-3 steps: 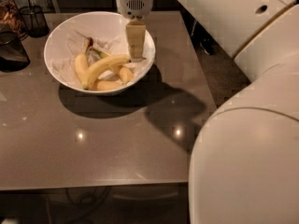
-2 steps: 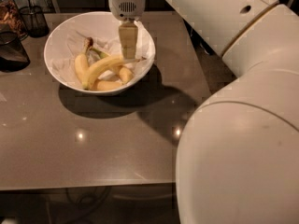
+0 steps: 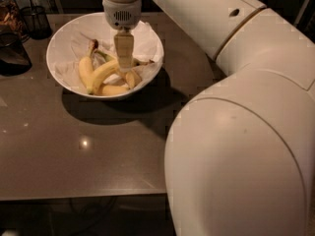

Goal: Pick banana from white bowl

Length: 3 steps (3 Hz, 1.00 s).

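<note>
- Arm casing [image 3: 236, 156], pale and bulky, fills the near right of the camera view.
- Table [image 3: 98, 151], grey-brown, carries the white bowl [image 3: 55, 70] towards its far left.
- Banana [image 3: 103, 73], the longest and most curved, lies on the bowl's paper lining among shorter bananas [image 3: 114, 90].
- Gripper [image 3: 124, 65] hangs vertically over the banana's upper end, its tip at or just above the fruit; whether it is spread or closed cannot be told.
- Advised: descend straight, straddle the banana across its width, close gently, and lift clear of its neighbours.
- Wire basket [image 3: 37, 18] stands beyond, apart.
</note>
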Tool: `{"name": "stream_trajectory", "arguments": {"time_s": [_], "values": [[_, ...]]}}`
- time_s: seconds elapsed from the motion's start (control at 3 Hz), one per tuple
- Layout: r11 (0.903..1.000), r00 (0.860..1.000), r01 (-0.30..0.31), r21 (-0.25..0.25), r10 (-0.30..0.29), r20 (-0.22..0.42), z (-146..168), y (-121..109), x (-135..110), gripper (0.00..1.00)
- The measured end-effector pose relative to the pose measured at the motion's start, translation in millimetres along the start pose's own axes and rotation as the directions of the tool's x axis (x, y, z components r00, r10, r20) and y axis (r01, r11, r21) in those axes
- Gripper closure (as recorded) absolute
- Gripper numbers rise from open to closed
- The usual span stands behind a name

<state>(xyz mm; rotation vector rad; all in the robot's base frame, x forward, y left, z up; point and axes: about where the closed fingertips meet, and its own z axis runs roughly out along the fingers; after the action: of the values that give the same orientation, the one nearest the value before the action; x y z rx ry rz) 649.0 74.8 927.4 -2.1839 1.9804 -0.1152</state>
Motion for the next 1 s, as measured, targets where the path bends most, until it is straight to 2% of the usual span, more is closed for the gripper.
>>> {"name": "stream_trajectory", "arguments": {"time_s": [1.0], "values": [[0.9964,1.000,0.024,-0.081,-0.024,0.007,34.9,4.3,-23.5,0.30]]}}
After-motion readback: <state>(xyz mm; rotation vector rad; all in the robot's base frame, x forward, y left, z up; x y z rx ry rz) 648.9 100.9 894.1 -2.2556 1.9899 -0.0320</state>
